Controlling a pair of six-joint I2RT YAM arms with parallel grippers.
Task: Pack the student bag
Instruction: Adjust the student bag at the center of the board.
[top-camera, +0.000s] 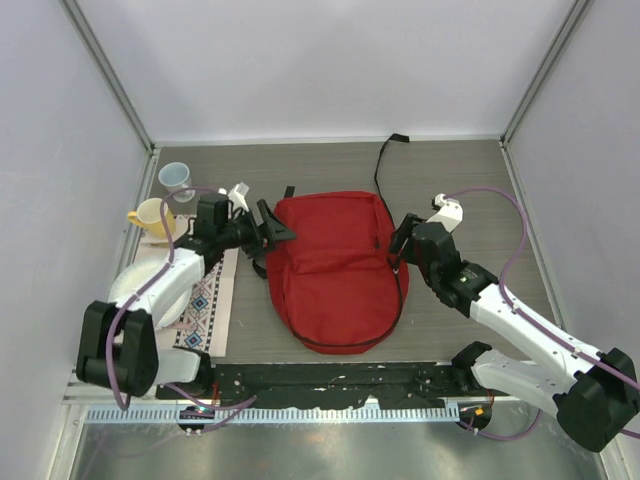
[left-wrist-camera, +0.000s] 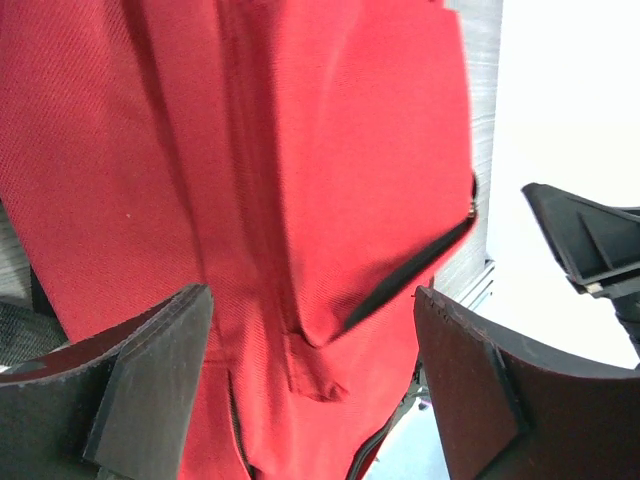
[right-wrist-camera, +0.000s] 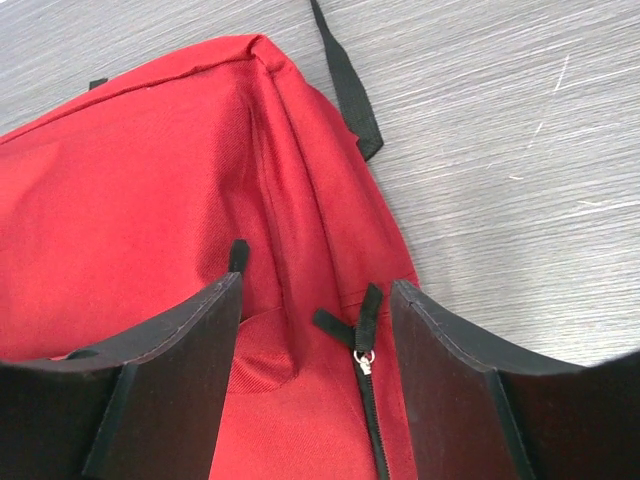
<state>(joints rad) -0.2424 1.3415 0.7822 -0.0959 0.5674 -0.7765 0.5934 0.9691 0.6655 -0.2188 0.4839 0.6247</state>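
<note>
The student bag (top-camera: 335, 265), a red backpack with black zipper trim, lies flat in the middle of the table. My left gripper (top-camera: 280, 232) is at the bag's upper left edge. In the left wrist view it (left-wrist-camera: 310, 370) stands open, with red fabric and a black-edged flap showing in the gap below. My right gripper (top-camera: 397, 245) is at the bag's right edge. In the right wrist view it (right-wrist-camera: 315, 350) is open over the zipper pull (right-wrist-camera: 363, 335) and its black tabs. Neither gripper holds anything.
A black strap (top-camera: 384, 160) trails from the bag toward the back wall. A clear cup (top-camera: 175, 177) and a yellow cup (top-camera: 150, 217) stand at the far left. A patterned flat item (top-camera: 205, 305) lies under the left arm. Walls close in the table's sides.
</note>
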